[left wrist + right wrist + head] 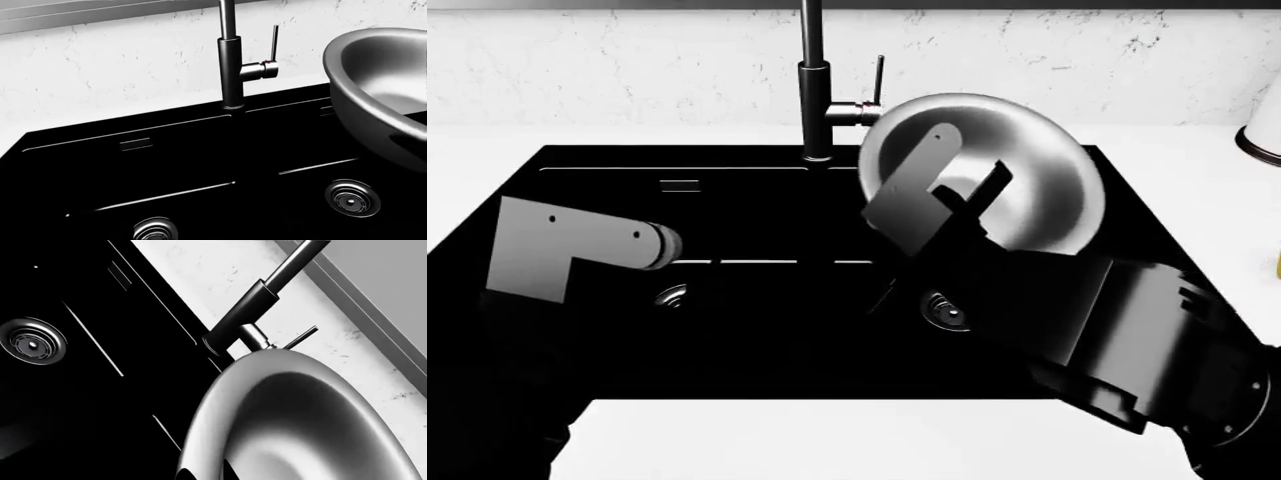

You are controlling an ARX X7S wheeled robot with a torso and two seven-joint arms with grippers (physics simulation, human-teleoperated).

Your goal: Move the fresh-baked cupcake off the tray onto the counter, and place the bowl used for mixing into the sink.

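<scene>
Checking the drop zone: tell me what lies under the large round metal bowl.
Under the large round metal bowl lies the rectangular black sink, its right round metal drain partly visible. The right arm hides the basin floor directly below.

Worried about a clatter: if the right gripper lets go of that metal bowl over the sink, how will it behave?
The bowl looks rigid and smooth, so probably slippery. Its rounded underside would likely rock or slide in the sink.

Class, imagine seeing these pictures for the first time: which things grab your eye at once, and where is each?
First, the large round metal bowl with a shiny silver inside, tilted over the right half of the black rectangular sink, held by the right gripper. Next, the tall dark faucet rising at the sink's back edge, just left of the bowl.
</scene>
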